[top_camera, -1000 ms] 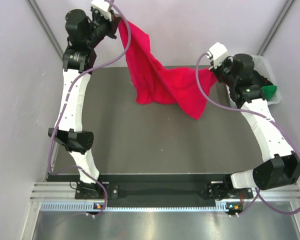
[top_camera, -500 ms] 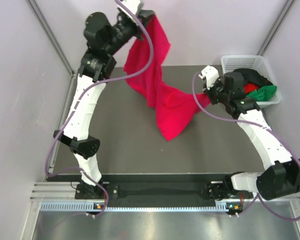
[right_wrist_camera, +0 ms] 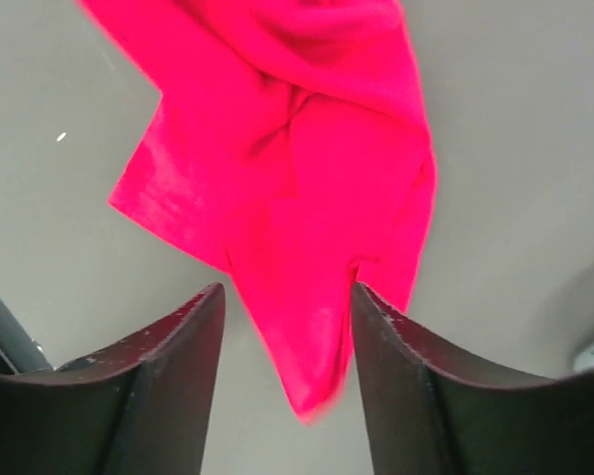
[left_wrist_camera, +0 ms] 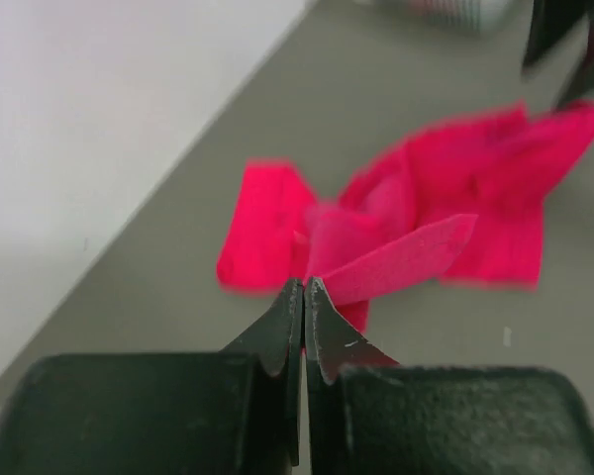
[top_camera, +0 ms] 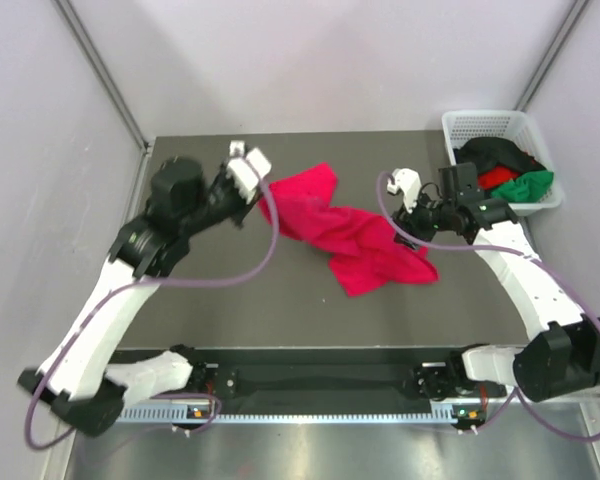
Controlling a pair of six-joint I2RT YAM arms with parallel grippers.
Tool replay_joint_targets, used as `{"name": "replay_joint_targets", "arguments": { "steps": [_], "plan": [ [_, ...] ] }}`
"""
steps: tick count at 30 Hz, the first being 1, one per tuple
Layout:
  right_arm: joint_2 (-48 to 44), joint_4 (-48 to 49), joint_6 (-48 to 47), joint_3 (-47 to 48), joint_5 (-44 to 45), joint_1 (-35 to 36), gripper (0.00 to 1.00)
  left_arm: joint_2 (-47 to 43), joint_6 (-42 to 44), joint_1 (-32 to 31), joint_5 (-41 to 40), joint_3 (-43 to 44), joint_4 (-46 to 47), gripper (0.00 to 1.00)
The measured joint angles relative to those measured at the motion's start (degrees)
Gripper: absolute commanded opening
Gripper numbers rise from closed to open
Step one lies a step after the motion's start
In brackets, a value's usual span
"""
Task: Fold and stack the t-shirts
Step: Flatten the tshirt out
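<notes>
A bright crimson-pink t-shirt (top_camera: 365,250) lies crumpled across the middle of the dark table (top_camera: 230,300). My left gripper (top_camera: 260,200) is at the shirt's far-left end. In the left wrist view its jaws (left_wrist_camera: 304,287) are shut, with an edge of the pink cloth (left_wrist_camera: 495,188) pinched at the tips. My right gripper (top_camera: 412,228) stands open at the shirt's right side. In the right wrist view a loose corner of the shirt (right_wrist_camera: 287,168) hangs between the spread fingers (right_wrist_camera: 178,346), touching neither clearly. Black (top_camera: 490,152), red (top_camera: 495,177) and green (top_camera: 530,185) t-shirts lie bunched in the basket.
A white plastic mesh basket (top_camera: 480,122) stands at the table's far-right corner, just behind the right arm. Pale walls close in the table at the left, back and right. The arms' bases and a metal rail (top_camera: 320,410) run along the near edge.
Both arms swung down from high above the table and the shirt came down onto it. The right gripper opened and let go of the shirt. The left gripper stayed shut on it.
</notes>
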Motion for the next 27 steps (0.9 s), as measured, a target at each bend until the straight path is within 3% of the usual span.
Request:
{"name": "replay_joint_targets", "arguments": {
  "steps": [4,9,17,27],
  "plan": [
    [3.41,-0.07,-0.22,1.86,-1.03,0.00,0.58,-14.58,6.91,0.00,-5.14,-14.19,-5.64,0.00],
    [15.63,3.54,1.29,14.62,-2.38,0.02,0.56,-23.52,14.16,-0.04,-13.27,-26.64,-8.76,0.00],
    [41.92,11.93,12.28,35.95,-4.11,0.90,0.55,-20.48,16.90,3.43,-19.61,-34.16,-14.19,0.00],
    [60.70,15.76,21.57,46.73,-3.37,5.25,0.56,-13.68,12.15,10.73,-10.62,-30.80,-23.30,0.00]
  ]
}}
